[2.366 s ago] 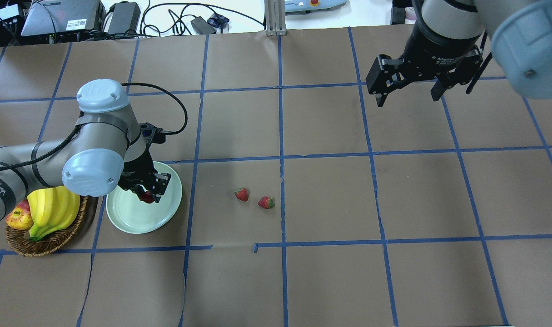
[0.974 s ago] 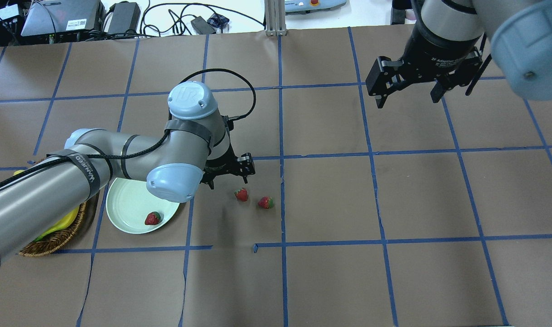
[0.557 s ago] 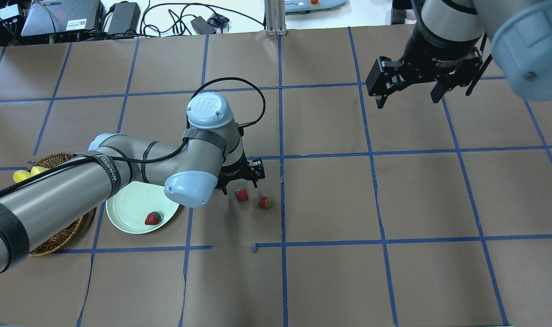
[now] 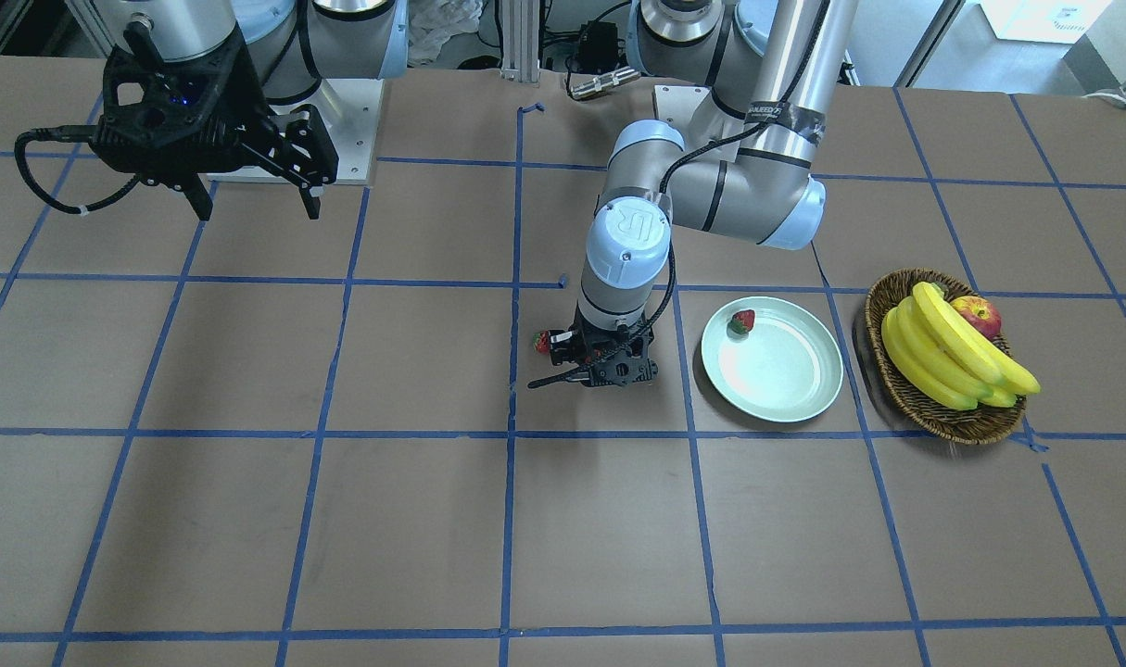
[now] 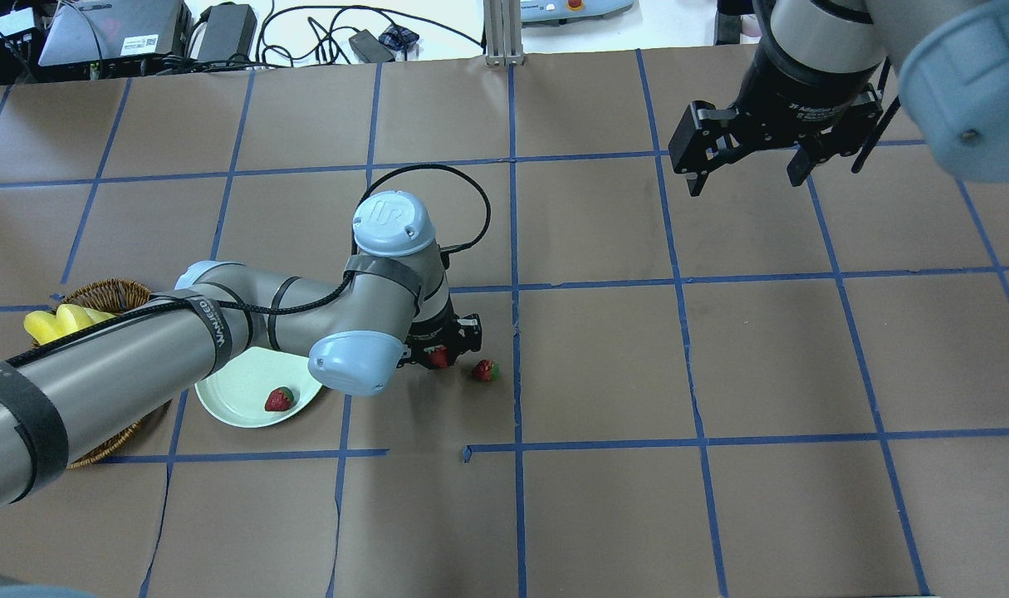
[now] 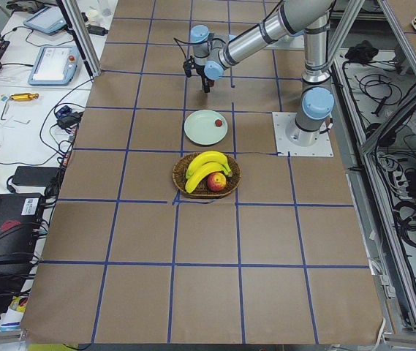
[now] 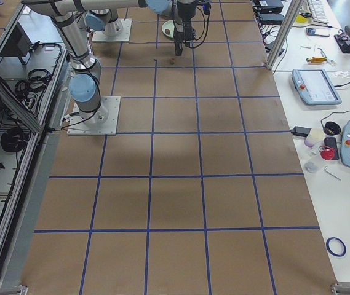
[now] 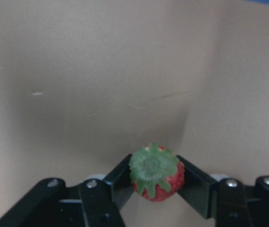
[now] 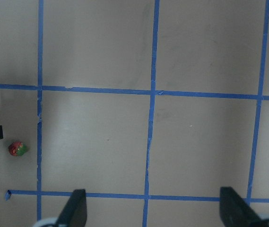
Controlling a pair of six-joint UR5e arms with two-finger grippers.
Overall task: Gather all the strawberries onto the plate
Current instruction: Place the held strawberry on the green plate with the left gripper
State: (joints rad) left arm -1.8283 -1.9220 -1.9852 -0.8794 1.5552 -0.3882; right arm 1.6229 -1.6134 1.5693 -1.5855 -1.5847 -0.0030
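Note:
My left gripper (image 5: 440, 355) is down at the table, a little right of the plate. Its fingers (image 8: 193, 182) are shut on a strawberry (image 8: 155, 172), one on each side, green cap up. A second strawberry (image 5: 486, 370) lies loose on the paper just right of that gripper, and shows too at the left edge of the right wrist view (image 9: 17, 148). Another strawberry (image 5: 279, 399) rests inside the pale green plate (image 5: 234, 403) near its rim. My right gripper (image 5: 745, 178) hangs open and empty, high over the far right of the table.
A wicker basket (image 4: 933, 412) with bananas (image 4: 942, 347) and an apple (image 4: 978, 315) stands right beside the plate (image 4: 776, 384), on its side away from the loose berry. My left arm's forearm lies across the plate and the basket in the overhead view.
My left gripper let a strawberry go in the plate, swung right to the nearer berry on the table, came down and shut on it. The right arm stayed put.

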